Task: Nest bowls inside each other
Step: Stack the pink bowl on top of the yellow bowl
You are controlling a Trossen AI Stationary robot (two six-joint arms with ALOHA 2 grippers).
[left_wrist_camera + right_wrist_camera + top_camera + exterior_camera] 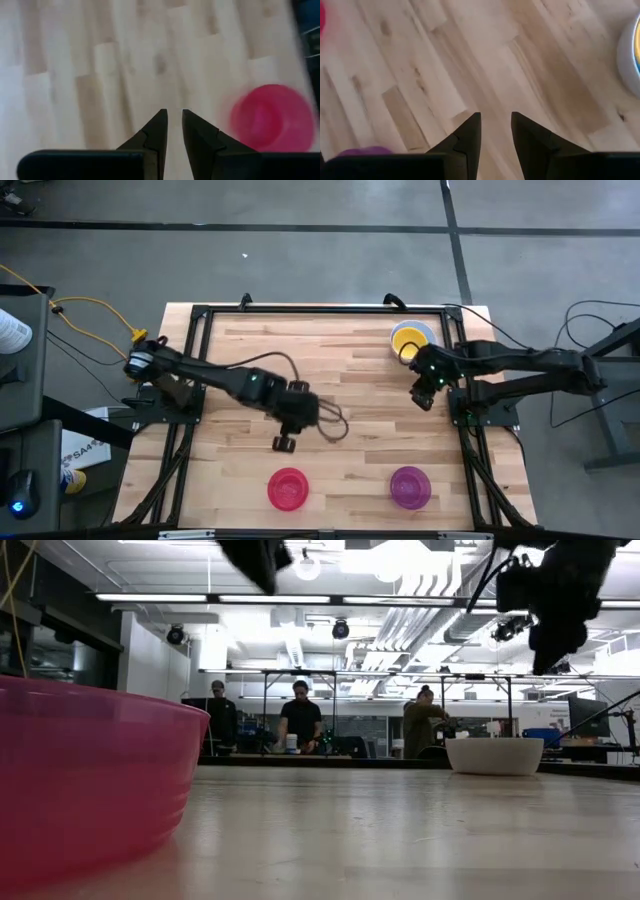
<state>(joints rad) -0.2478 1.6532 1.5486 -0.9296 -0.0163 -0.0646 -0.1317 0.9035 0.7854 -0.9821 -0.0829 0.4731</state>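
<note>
The left gripper (284, 443) hangs near the red bowl (288, 488), fingers slightly apart and empty. The right gripper (424, 397), also parted and empty, is near the yellow bowl (408, 338), nested in white; the purple bowl (410, 486) sits beside the red one

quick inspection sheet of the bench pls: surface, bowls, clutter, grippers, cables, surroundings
Surface: wooden table, slatted light wood in a black frame.
Job's things: yellow bowl already nested in the stack at the far right corner, white rim showing below it; pinkish red bowl and purple bowl sit apart on the near side, each alone.
Clutter: nothing seen on the table.
Grippers: left gripper above bare wood near the pinkish red bowl, fingers slightly apart, empty; right gripper over bare wood beside the stack, open, empty.
Cables: yellow cable off the table's left; dark cable loop at the left wrist.
Surroundings: three people at benches far behind.
</note>
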